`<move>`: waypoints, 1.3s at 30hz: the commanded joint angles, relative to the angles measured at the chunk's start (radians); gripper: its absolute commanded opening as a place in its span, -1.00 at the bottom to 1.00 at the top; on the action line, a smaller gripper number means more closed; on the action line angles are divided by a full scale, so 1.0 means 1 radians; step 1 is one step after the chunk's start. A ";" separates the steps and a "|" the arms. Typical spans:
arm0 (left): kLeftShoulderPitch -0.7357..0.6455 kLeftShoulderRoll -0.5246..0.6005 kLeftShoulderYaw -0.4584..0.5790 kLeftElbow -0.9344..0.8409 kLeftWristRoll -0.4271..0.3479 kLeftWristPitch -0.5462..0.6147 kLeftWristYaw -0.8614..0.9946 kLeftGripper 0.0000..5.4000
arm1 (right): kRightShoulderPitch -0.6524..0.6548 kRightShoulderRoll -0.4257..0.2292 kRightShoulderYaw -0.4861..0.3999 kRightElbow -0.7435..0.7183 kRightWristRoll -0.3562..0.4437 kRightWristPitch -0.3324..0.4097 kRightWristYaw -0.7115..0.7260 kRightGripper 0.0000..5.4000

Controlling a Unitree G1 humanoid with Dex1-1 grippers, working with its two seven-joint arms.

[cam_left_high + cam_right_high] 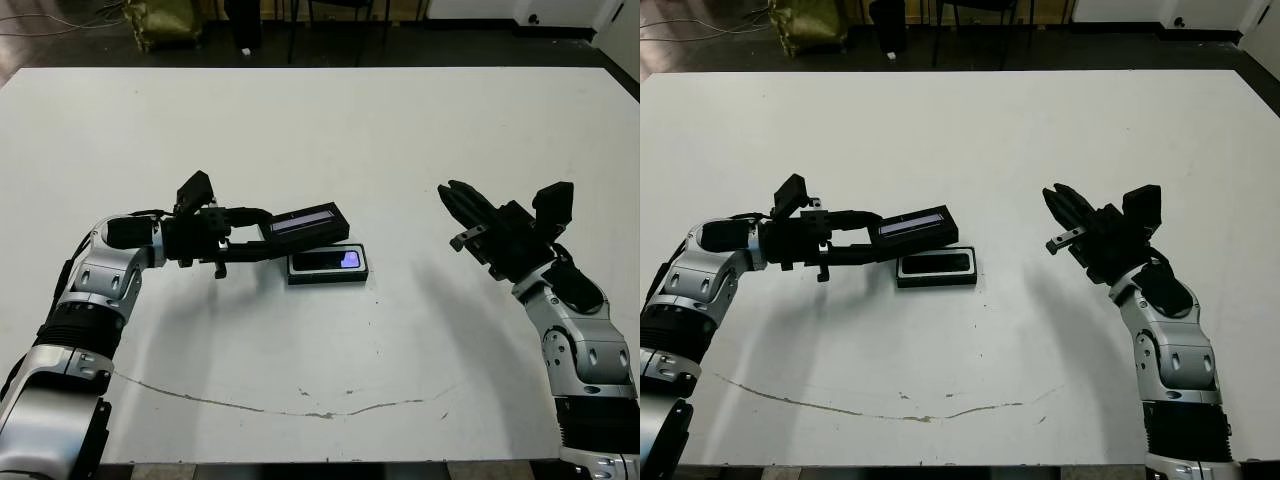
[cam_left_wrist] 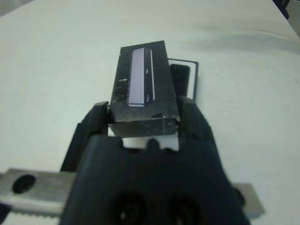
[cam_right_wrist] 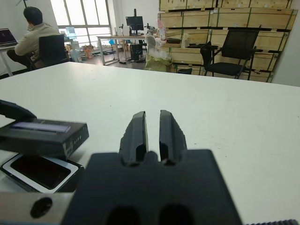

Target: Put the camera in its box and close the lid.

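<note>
The lid is gripped at one short end by the left gripper, one black finger on each long side, and is held tilted above the white table, just behind the box and partly over its far edge. The pale stripe on the lid's top is seen clearly in the left wrist view; the near end of the lid is visible there between the fingers, and whether the lid touches the box cannot be made out.

The box lies flat on the table near its middle, uncovered. The camera is seen lying inside it, with its small bluish-purple patch showing at the end nearer the robot's right in the left eye view. In the left wrist view only one side of the box and a strip of the camera are visible past the lid.

The right gripper is held above the table, well apart from the box, with nothing in it. Its two fingers are seen nearly together in the right wrist view, with only a thin gap between them.

A seated person is seen beyond the table, partly hidden by a chair.

A thin dark crack line is seen across the table's near part.
</note>
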 commanded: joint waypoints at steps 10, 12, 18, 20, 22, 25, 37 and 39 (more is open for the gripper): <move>-0.011 -0.010 -0.046 0.080 0.031 -0.015 -0.074 -0.29 | 0.012 -0.016 0.000 0.011 -0.012 -0.016 0.007 -1.00; -0.017 -0.011 -0.050 0.096 0.038 -0.020 -0.074 -0.29 | 0.011 -0.015 -0.002 0.012 -0.007 -0.012 0.006 -1.00; -0.051 -0.015 -0.061 0.163 0.051 -0.038 -0.113 -0.29 | 0.013 -0.022 0.002 0.010 -0.025 -0.023 0.004 -1.00; -0.059 -0.022 -0.059 0.184 0.051 -0.053 -0.121 -0.29 | 0.013 -0.022 0.001 0.012 -0.026 -0.027 0.005 -1.00; -0.064 -0.030 -0.056 0.201 0.052 -0.071 -0.118 -0.29 | 0.013 -0.022 0.001 0.013 -0.024 -0.027 0.007 -1.00; -0.075 -0.034 -0.065 0.214 0.070 -0.095 -0.106 -0.29 | 0.012 -0.021 0.001 0.011 -0.017 -0.015 0.005 -1.00; -0.114 -0.086 -0.063 0.295 0.102 -0.135 -0.075 -0.30 | 0.010 -0.024 0.000 0.013 -0.012 -0.002 0.005 -1.00; -0.118 -0.094 -0.061 0.314 0.106 -0.156 -0.071 -0.30 | 0.010 -0.026 0.001 0.015 -0.012 -0.007 0.011 -1.00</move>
